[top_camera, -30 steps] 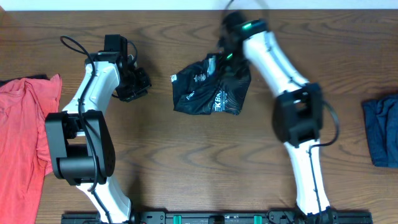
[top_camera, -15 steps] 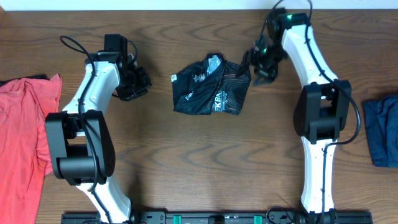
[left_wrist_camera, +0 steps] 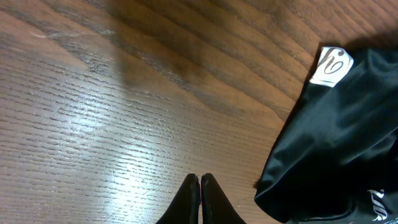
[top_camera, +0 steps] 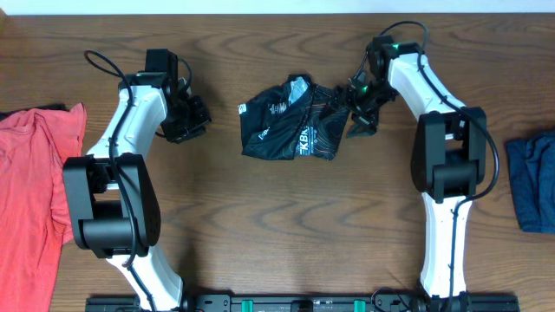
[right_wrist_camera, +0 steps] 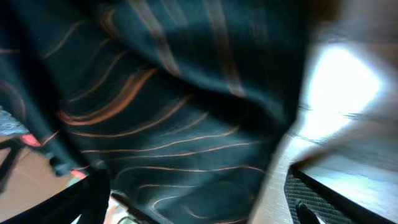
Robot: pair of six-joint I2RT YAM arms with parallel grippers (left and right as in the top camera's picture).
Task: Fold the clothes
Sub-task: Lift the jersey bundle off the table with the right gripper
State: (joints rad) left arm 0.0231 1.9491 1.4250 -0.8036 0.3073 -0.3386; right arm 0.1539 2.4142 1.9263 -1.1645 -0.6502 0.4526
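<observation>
The clothes are one black jersey (top_camera: 290,117) with thin orange lines and white lettering, lying crumpled on the table at centre back. My right gripper (top_camera: 358,108) is at the jersey's right edge. In the right wrist view it (right_wrist_camera: 199,202) stands open, its fingers (right_wrist_camera: 323,199) wide apart, with the orange-lined fabric (right_wrist_camera: 174,106) filling the space in front of them. My left gripper (top_camera: 186,117) is a short way left of the jersey. The left wrist view shows it (left_wrist_camera: 199,185) shut and empty over bare wood, with the jersey's hem (left_wrist_camera: 336,143) and white tag (left_wrist_camera: 329,65) to its right.
A red garment (top_camera: 35,173) lies at the table's left edge. A blue garment (top_camera: 533,178) lies at the right edge. The arms' mounting rail (top_camera: 303,303) runs along the front edge.
My right arm has swung from above the jersey to its right side and come down. Its gripper has opened wider. The left arm has not moved.
</observation>
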